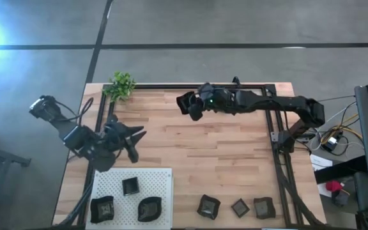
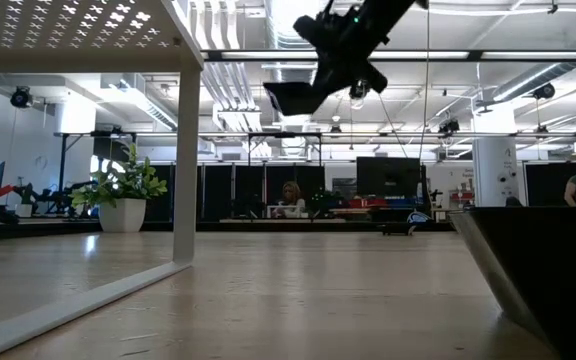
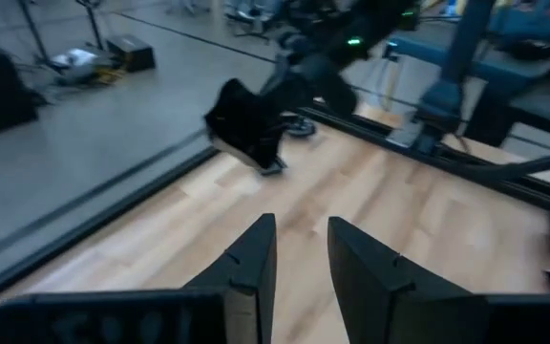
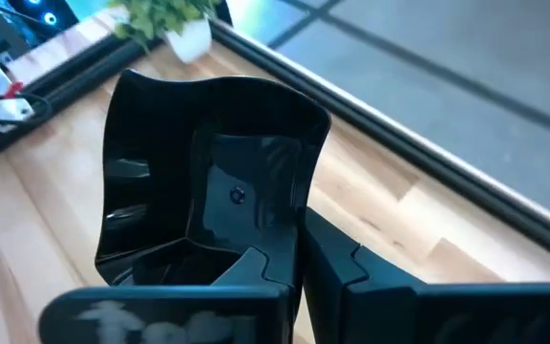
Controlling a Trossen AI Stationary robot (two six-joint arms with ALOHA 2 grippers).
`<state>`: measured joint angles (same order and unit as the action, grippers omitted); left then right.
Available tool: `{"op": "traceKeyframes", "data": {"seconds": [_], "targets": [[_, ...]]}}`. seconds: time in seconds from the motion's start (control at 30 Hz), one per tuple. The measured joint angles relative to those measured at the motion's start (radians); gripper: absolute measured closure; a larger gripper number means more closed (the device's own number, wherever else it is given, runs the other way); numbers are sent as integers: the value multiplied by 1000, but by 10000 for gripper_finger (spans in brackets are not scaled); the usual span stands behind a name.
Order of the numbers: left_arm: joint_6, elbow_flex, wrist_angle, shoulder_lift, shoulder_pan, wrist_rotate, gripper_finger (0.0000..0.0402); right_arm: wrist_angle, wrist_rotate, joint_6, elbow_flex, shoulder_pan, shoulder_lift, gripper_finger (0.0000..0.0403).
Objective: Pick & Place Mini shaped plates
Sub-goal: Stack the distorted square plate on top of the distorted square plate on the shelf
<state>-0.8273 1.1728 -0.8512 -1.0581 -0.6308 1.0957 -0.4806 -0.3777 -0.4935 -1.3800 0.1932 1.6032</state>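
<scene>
At upper centre of the overhead frame, the right gripper (image 1: 190, 105) hangs above the bench (image 1: 222, 160), its fingers (image 4: 323, 263) pinching the rim of a black wavy-edged plate (image 4: 208, 191); the low view shows that plate (image 2: 293, 97) lifted well clear of the wood, near the top of the frame. At left of the overhead frame, the left gripper (image 1: 135, 142) hovers high above the bare wood, its fingers (image 3: 251, 263) spread a little with nothing between them. Three plates already sit on the board in the lower left: a small square one (image 1: 130, 186) nearest the gripper, a larger square one (image 1: 102, 209) at the board's lower left corner and a rounded one (image 1: 149, 208) beside it. Three more wait in a row along the lower edge of the frame, right of the board: a wavy one (image 1: 208, 206), a small diamond-set one (image 1: 239, 207) and a squarish one (image 1: 263, 207). A green plant (image 1: 121, 85) stands at the bench's upper left corner. By the look of it the job is near its midpoint: three plates placed, one in the air, three not yet picked up.
</scene>
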Motion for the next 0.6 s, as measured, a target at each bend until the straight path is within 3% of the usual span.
{"op": "traceKeyframes", "data": {"seconds": [0.33, 0.6], "targets": [[206, 0, 194, -73, 125, 6, 312, 90, -52, 46, 0, -82, -5, 395], [179, 0, 260, -155, 199, 6, 312, 153, -84, 105, 0, -116, 0, 395]]}}
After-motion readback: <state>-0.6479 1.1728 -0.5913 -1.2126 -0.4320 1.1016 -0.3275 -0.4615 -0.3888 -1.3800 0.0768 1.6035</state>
